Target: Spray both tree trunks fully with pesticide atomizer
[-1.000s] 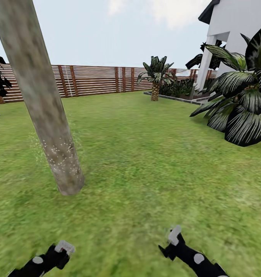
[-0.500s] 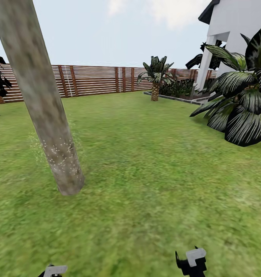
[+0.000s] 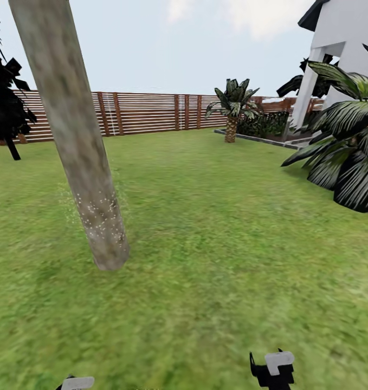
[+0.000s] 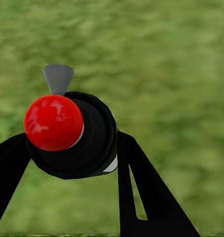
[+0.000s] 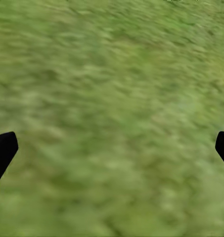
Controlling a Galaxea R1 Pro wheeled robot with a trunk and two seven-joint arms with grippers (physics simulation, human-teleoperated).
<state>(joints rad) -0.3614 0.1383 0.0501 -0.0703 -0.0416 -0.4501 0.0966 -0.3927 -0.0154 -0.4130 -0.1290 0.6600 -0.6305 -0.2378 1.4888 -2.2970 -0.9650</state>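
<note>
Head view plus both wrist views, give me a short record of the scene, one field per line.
setting: grass lawn, slatted wooden fence, white house
tree trunk: leaning, left of centre
pesticide: white specks on the trunk's lower part; upper part bare
left pincer: closed on a black object with a red round end
right pincer: open, grass between its fingers
palm-like plants: one at the right edge, one by the fence

Both arms tucked low and near. Left gripper (image 4: 72, 148) has its fingers clamped around a black bottle with a red cap, pointing down. Right gripper (image 5: 112, 148) also pointing down, fingers spread wide, nothing between them.
</note>
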